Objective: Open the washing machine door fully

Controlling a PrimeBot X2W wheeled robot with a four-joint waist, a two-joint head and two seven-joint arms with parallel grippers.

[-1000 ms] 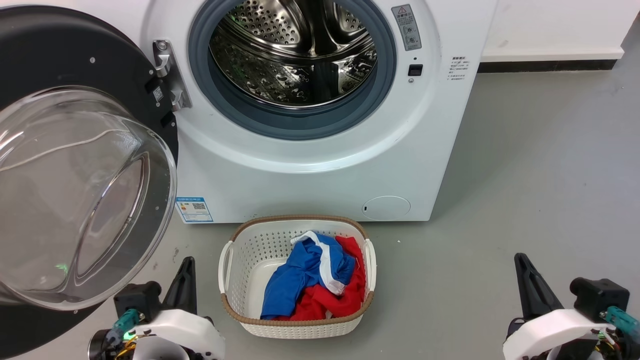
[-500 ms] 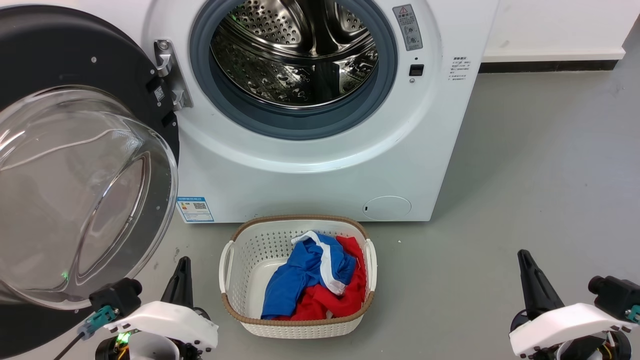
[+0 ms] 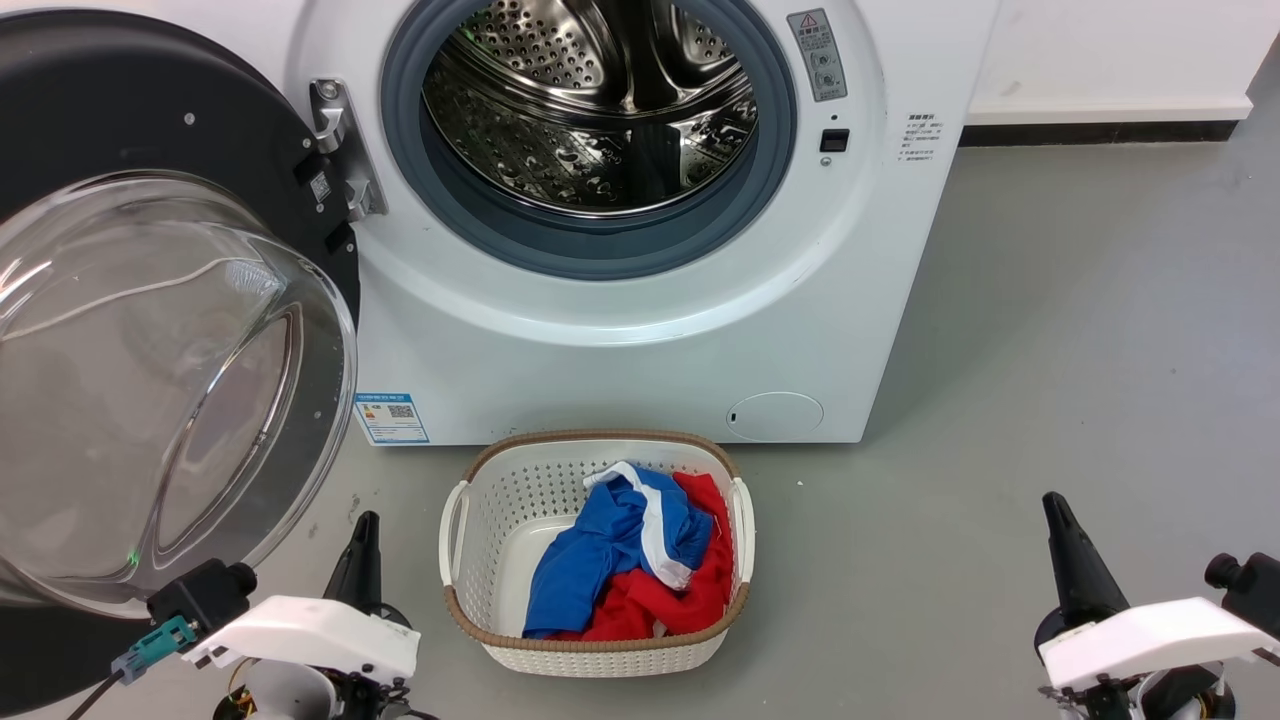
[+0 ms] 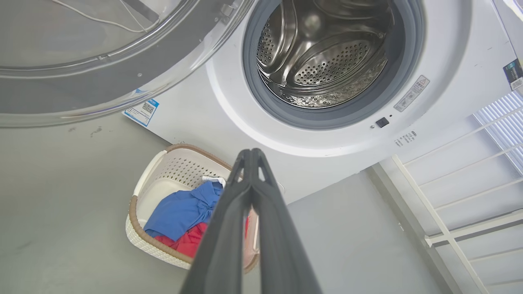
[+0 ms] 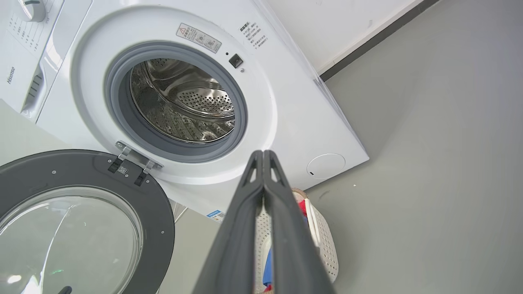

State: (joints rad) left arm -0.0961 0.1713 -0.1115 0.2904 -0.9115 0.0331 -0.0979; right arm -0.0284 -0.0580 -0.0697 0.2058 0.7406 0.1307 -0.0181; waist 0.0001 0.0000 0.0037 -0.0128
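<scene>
Beside washing machine (image 3: 620, 340), door (image 3: 170, 380) wide open

The light is bright and even, with only a soft shadow on the grey floor (image 3: 1000, 300) to the right of the washing machine (image 3: 620, 350), white glare streaks on the glass of the washing machine door (image 3: 150, 380) and on the steel drum (image 3: 590, 110), and both wrist views bend straight lines at their edges.

The washing machine (image 3: 620, 340) stands on the floor (image 3: 1080, 330) at the back. The washing machine door (image 3: 130, 100) hangs open at its left. A laundry basket (image 3: 452, 540) sits just in front of the machine, with clothes (image 3: 620, 570) in it.
</scene>
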